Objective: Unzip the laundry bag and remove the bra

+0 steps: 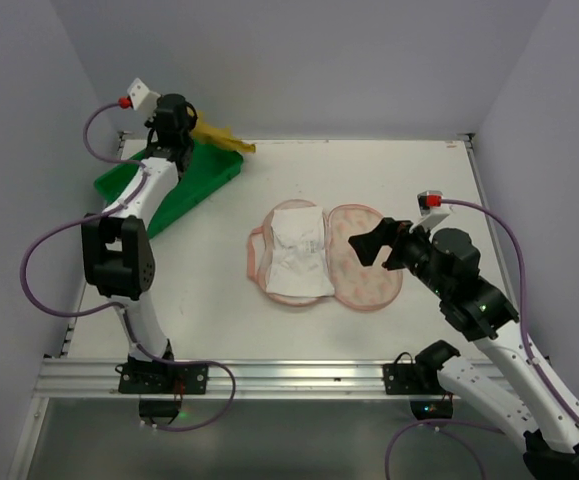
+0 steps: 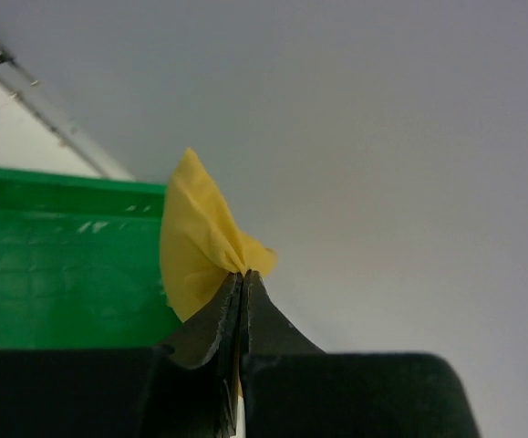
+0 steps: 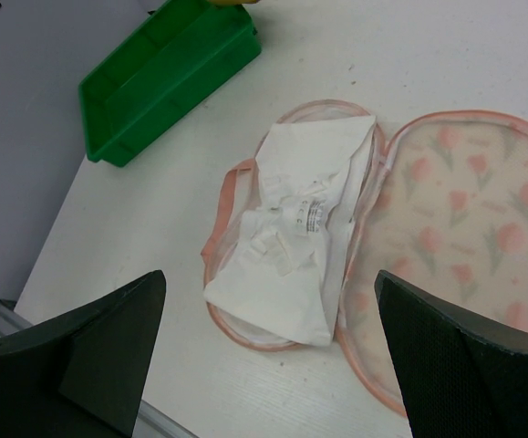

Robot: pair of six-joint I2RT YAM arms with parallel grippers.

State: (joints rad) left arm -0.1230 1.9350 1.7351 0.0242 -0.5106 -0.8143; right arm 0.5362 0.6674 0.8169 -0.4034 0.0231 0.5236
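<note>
1. Table (image 1: 199, 300): the bag (image 1: 369, 272) lies unzipped at its middle, halves spread, white fabric (image 3: 291, 246) in the left half.
2. Tray (image 1: 209, 172): far-left corner.
3. Right claw (image 1: 369, 250): wide, empty, by the bag's right half.
4. Left claw (image 2: 241, 285): clamped on yellow cloth (image 2: 195, 239) over the tray.

the laundry bag (image 3: 446, 237) is flopped open on the counter (image 3: 519, 55), white bundle (image 3: 291, 246) (probably the bra) in the half nearer the green tray (image 3: 168, 78)
</note>
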